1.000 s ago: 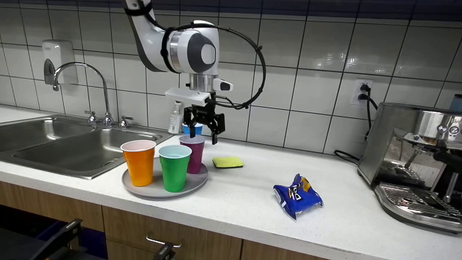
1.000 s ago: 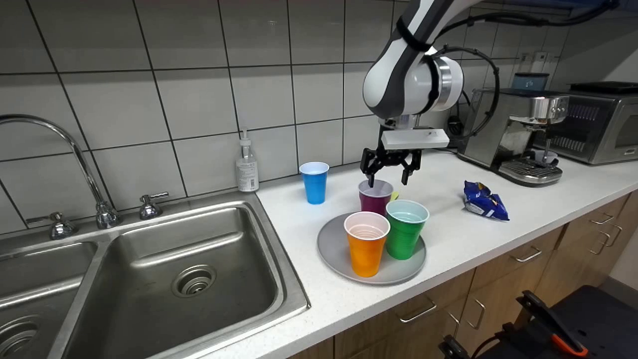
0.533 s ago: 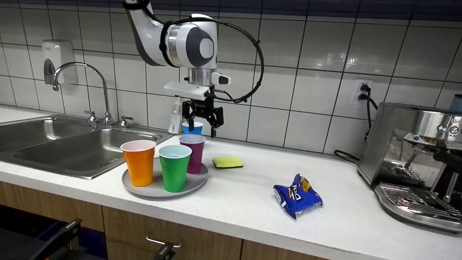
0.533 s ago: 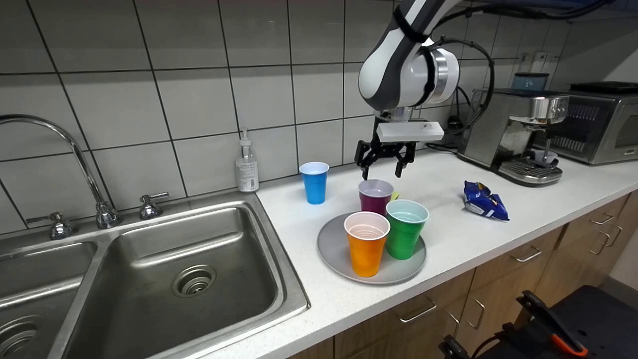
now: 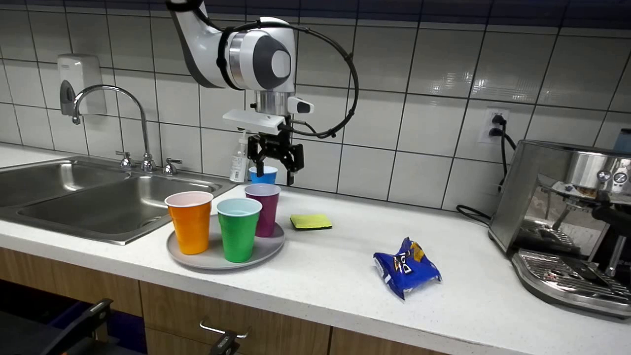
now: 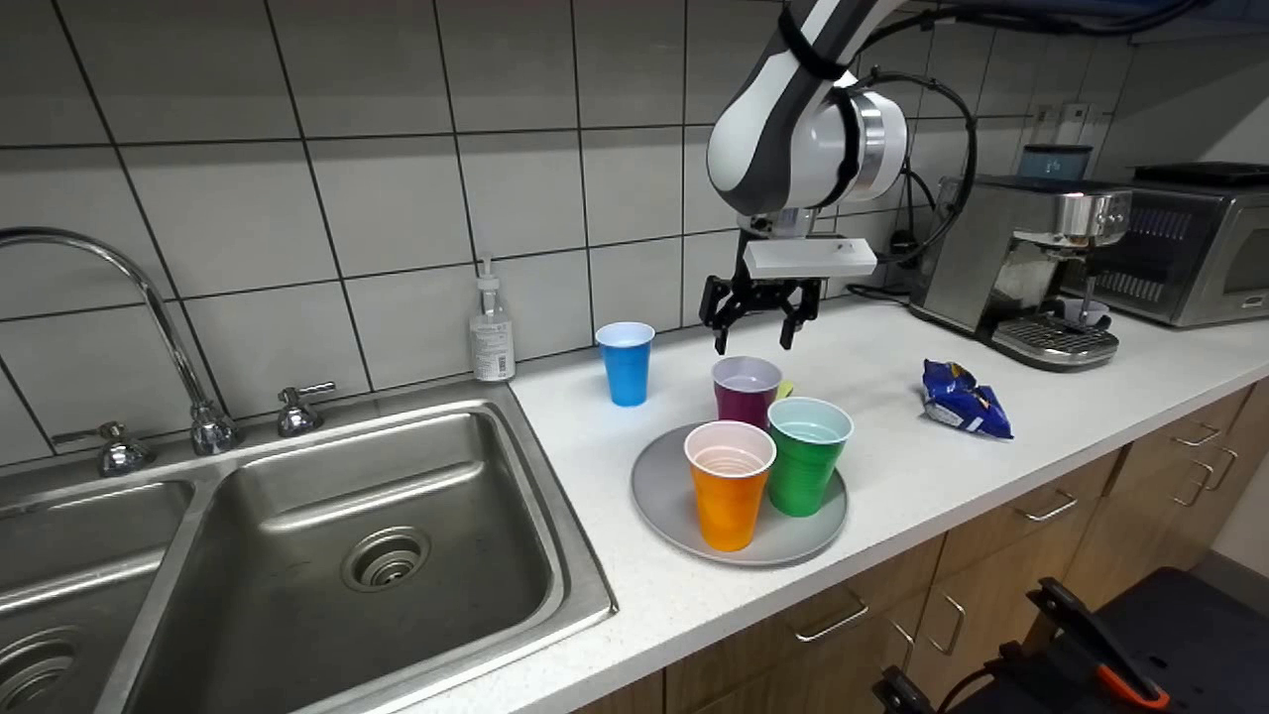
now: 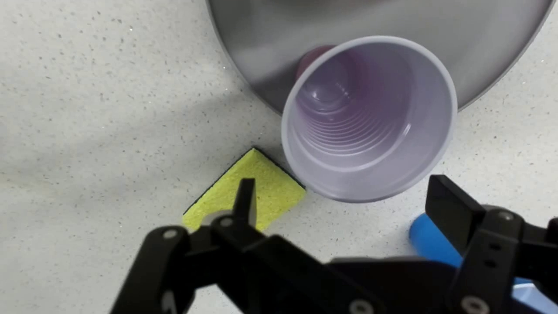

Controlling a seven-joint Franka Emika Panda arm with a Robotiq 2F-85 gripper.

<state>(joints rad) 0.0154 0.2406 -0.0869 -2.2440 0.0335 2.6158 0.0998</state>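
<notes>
Pincer [image 6: 753, 343] wide near purple cup [image 5: 268, 209], one of three on plate [image 6: 664, 486]

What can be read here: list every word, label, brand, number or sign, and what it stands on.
"D" on the blue snack bag; its remaining lettering cannot be read for certain.
Pump bottle: label too small to read.
Wall-mounted soap dispenser: any marking too blurred to read.
Black clamp: marking too small to read.
</notes>
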